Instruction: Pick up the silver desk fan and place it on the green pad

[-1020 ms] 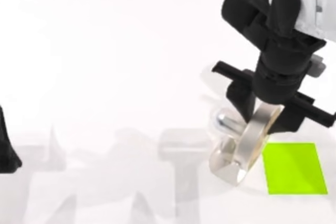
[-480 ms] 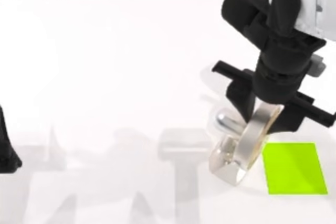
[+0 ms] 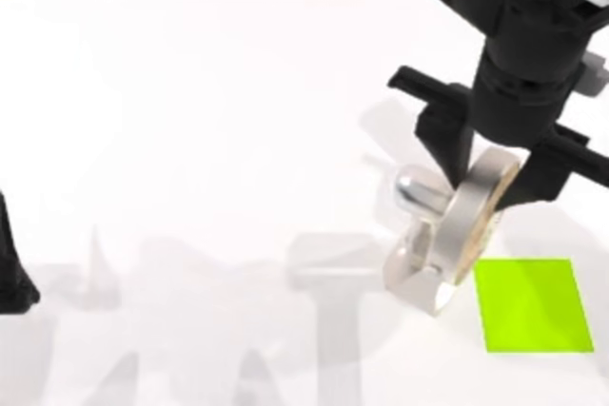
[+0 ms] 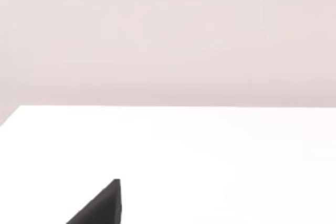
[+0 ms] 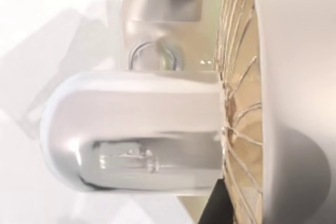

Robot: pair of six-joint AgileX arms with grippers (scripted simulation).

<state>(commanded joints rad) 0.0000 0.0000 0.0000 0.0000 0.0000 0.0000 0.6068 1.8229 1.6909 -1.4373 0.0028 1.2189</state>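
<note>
The silver desk fan [image 3: 455, 235] hangs tilted just left of the green pad [image 3: 531, 304], its angular base close to the pad's left edge. My right gripper [image 3: 495, 176] comes down from above and is shut on the top of the fan's ring, one finger on each face. The right wrist view is filled by the fan's rounded motor knob [image 5: 136, 135] and beige grille [image 5: 241, 103], with one dark finger [image 5: 216, 209] against the grille. The pad lies flat and bare at the front right. My left gripper [image 3: 11, 278] stays parked at the table's left edge.
The white table [image 3: 209, 140] carries only soft grey shadows across its front half. The right arm's black cross bar [image 3: 428, 92] juts out to the left above the fan. The table's far edge [image 4: 168, 106] shows in the left wrist view.
My right gripper has risen with the fan, which now sits a little higher and farther back in the top view. The left arm has not moved.
</note>
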